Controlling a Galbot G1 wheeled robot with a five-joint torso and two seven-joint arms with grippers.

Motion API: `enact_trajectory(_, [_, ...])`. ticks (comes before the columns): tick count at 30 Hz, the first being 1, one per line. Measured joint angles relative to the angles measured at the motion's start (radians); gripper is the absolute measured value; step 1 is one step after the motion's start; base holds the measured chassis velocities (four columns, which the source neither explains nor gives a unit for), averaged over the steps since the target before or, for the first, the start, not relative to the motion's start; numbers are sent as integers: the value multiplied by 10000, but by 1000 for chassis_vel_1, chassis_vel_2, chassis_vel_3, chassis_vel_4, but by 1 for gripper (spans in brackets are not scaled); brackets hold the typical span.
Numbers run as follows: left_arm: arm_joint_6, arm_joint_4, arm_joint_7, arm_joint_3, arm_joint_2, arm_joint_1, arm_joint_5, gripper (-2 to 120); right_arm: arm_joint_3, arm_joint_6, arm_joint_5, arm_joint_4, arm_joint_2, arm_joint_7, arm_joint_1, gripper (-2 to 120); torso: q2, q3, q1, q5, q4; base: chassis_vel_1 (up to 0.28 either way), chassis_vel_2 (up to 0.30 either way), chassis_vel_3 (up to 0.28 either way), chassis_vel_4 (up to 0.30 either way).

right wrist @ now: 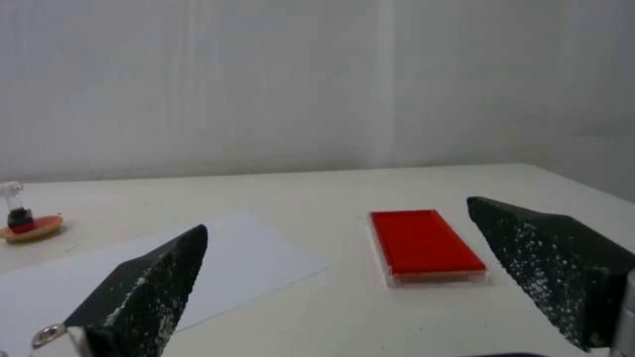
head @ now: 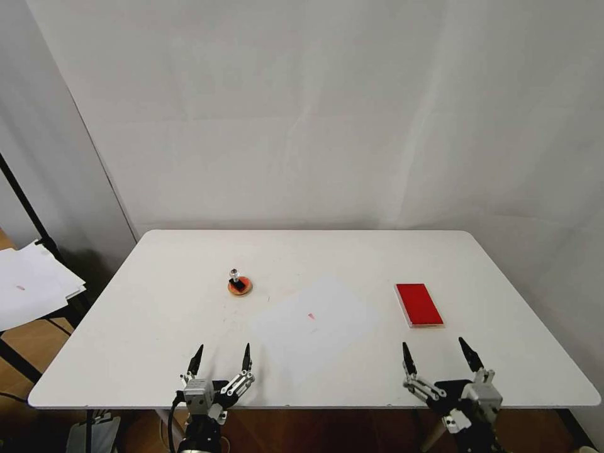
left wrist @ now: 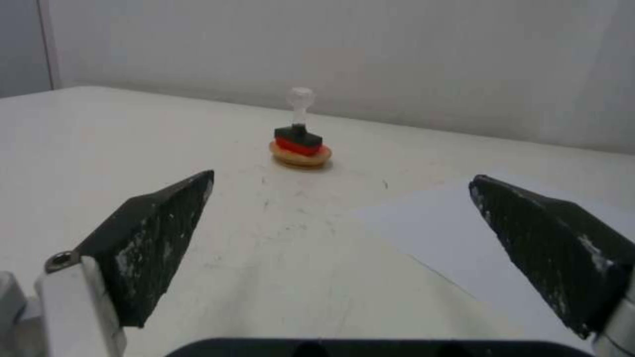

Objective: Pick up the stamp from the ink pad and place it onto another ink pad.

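Observation:
The stamp [head: 234, 277] [left wrist: 299, 121] [right wrist: 16, 208], black base and clear knob, stands upright on the small round ink pad [head: 240, 288] [left wrist: 301, 155] [right wrist: 36, 231] at the table's left middle. The red rectangular ink pad [head: 419, 304] [right wrist: 423, 242] lies bare at the right. My left gripper [head: 224, 345] [left wrist: 341, 175] hovers open near the front edge, well short of the stamp. My right gripper [head: 433, 341] [right wrist: 336, 213] is open just in front of the red pad, holding nothing.
A white sheet of paper [head: 314, 322] [left wrist: 463, 223] [right wrist: 165, 267] with a small red mark lies mid-table between the two pads. The white table [head: 157, 314] backs onto a white wall. Loose papers [head: 31, 283] rest on a stand off the left side.

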Motion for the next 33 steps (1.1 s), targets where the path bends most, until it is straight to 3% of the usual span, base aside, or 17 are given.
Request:
enact_trajectory(16, [0,0,0,0,2,0,0,102,-340,-150,792,-1054,221,-166,1188,100,-2,2,2,2,-1,0,0,0,0])
enact_trajectory(33, [0,0,0,-1,2,0,0,102,-506,-371,1430,-1199,36,-133,1642,100,-1,2,2,2,-1,0,0,0,0])
